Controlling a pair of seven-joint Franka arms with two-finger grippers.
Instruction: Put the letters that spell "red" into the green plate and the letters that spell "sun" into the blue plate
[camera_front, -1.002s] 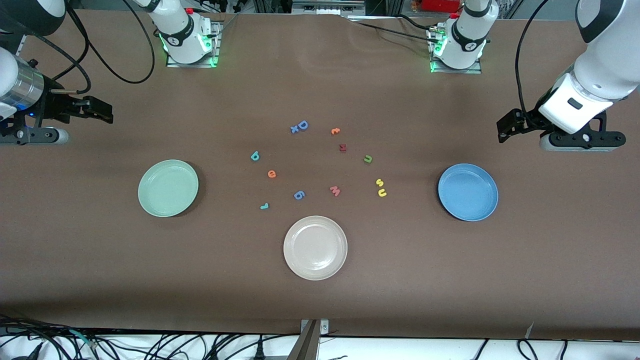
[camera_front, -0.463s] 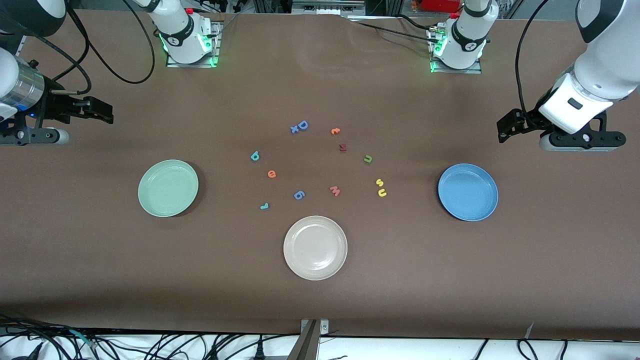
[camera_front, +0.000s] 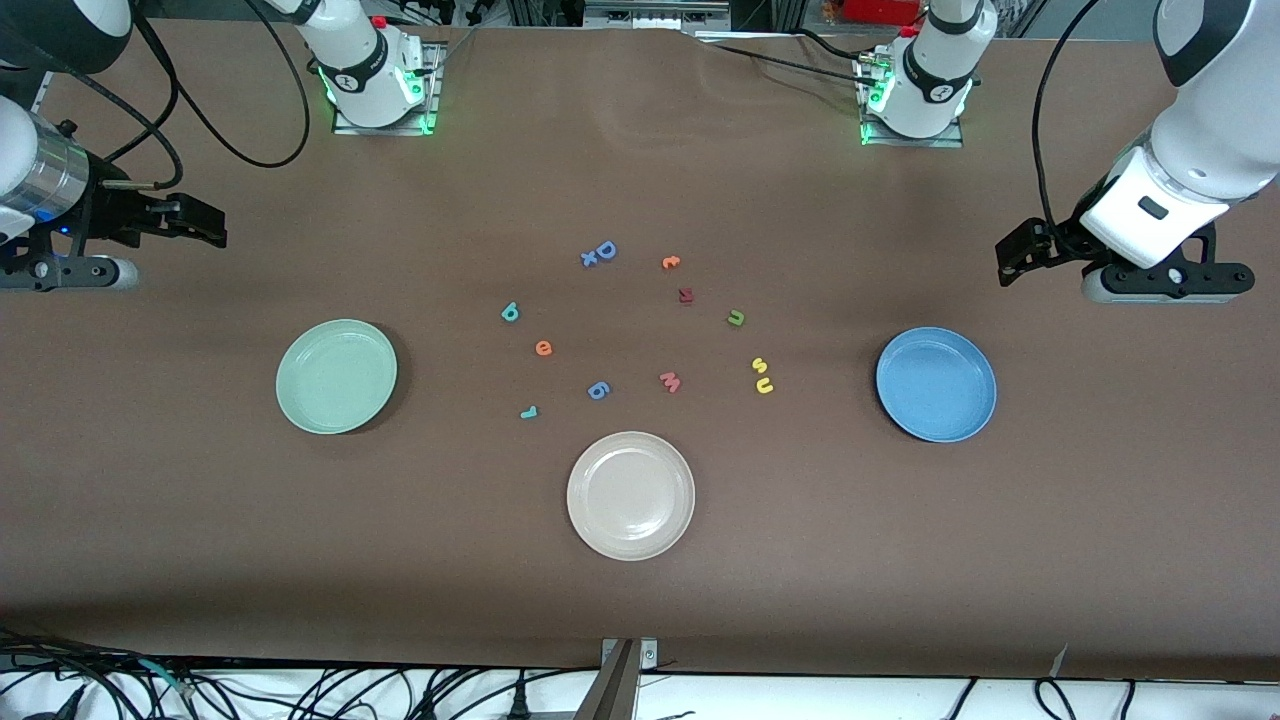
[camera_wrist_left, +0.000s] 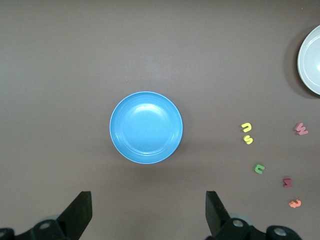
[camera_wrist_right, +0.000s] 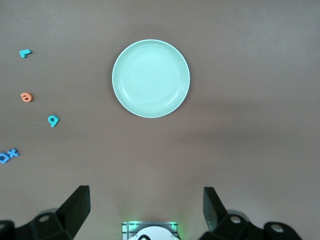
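— Hanging high with its fingers spread wide and nothing between them, the left gripper is up over bare table at the left arm's end, by the blue plate. What about the other one?

— Same story: the right gripper is wide apart and empty, up over bare table at the right arm's end, by the green plate. Both arms wait.

— Are both plates empty?

— Yes, both plates hold nothing. All the letters lie flat on the table between them.

— Where are the "sun" letters?

— The yellow "s" and yellow "u" sit just beside each other, the "u" nearer the front camera, on the blue plate's side of the cluster. The dark green "n" lies farther back, and from the front it reads as a "u", opening away from the camera.

— And "red"?

— The orange "e" lies between the teal "d", farther back, and the teal "r", nearer the camera. The "r" lies tipped, its stem running roughly along the table's length.

— Anything else?

— A cream plate nearest the camera, a pink letter, a blue "6"-like piece, a dark red letter, an orange "c", and a blue "D" with a small blue "x" touching it.
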